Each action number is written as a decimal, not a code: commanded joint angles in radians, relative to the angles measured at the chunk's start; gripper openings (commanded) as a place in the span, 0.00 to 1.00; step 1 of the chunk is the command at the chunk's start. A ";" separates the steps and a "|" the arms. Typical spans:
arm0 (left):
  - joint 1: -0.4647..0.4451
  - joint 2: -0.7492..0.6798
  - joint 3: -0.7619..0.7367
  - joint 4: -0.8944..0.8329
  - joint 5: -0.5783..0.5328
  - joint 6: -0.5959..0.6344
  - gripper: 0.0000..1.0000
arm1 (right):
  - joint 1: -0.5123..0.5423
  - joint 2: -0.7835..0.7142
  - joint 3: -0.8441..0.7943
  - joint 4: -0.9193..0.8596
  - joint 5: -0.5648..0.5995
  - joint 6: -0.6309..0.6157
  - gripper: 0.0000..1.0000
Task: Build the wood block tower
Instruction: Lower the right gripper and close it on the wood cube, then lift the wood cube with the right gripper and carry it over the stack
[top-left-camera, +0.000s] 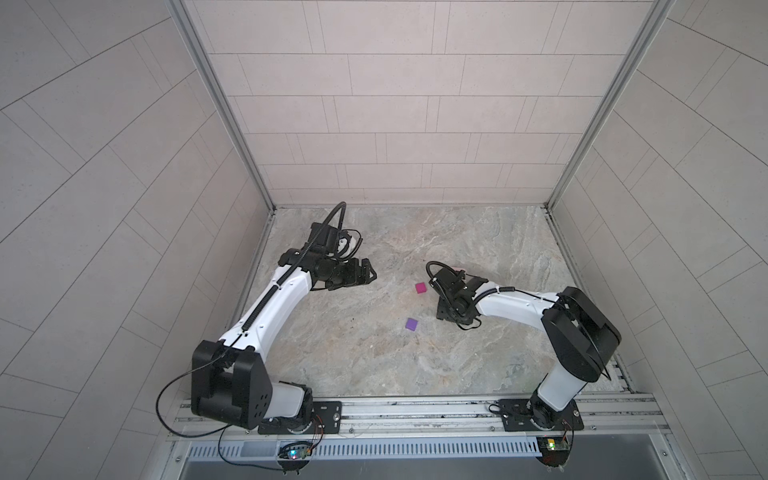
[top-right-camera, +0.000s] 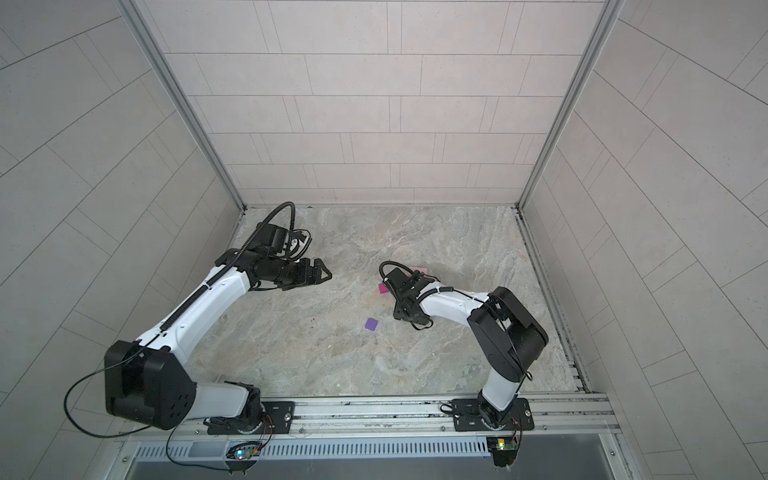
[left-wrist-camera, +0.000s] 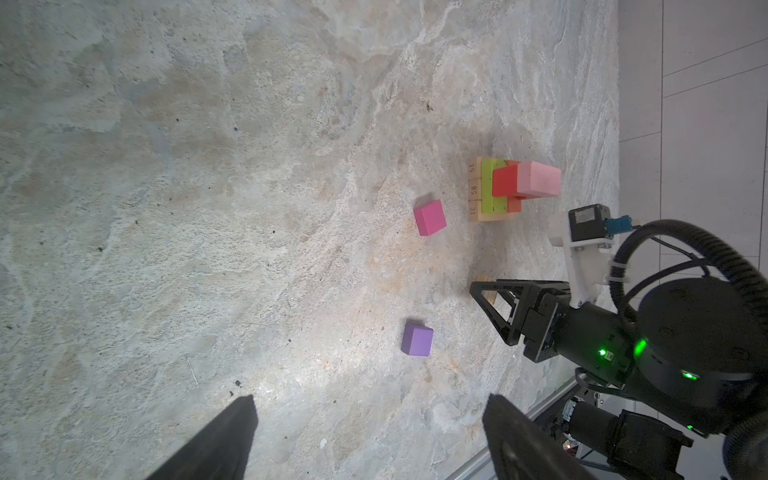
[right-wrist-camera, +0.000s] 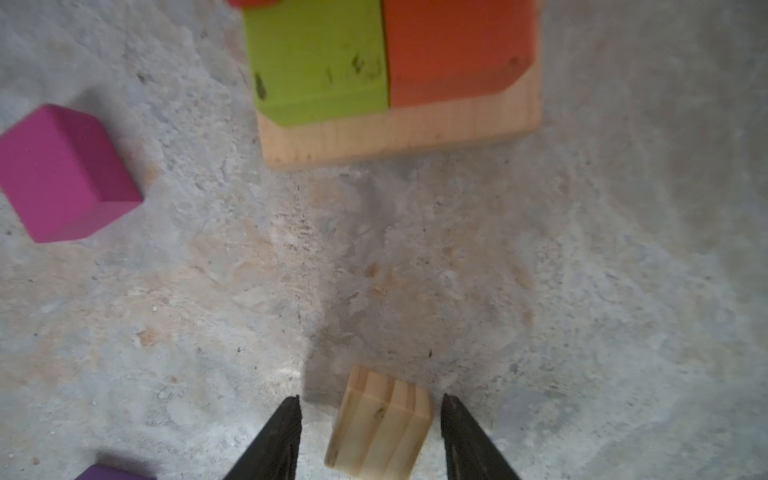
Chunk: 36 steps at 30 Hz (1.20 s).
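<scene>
The plain tan block (right-wrist-camera: 380, 428) lies near the wood block tower (left-wrist-camera: 492, 187) but apart from it. It sits between the jaws of the right gripper (right-wrist-camera: 370, 401), which stand slightly wider than it, 1 finger almost touching and the other showing a clear gap, so nothing is clamped yet. It looks light, stiff and smooth, best pinched across 2 flat opposite sides at mid-length and set down gently, since the tower's loose layers could shift. The left gripper (left-wrist-camera: 370, 401) hangs wide open and empty, well apart from the tower, with the magenta cube (left-wrist-camera: 430, 217) near the tower and the purple cube (left-wrist-camera: 417, 340) farther off.
</scene>
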 joint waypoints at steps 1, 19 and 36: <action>0.005 -0.007 -0.014 0.000 0.000 0.001 0.92 | 0.013 0.014 0.019 -0.002 0.011 0.033 0.52; 0.005 -0.007 -0.013 -0.003 -0.005 0.002 0.92 | 0.032 0.001 0.046 -0.088 0.076 -0.003 0.21; 0.005 -0.011 -0.010 -0.009 -0.015 0.004 0.92 | 0.002 -0.026 0.266 -0.308 0.117 -0.169 0.19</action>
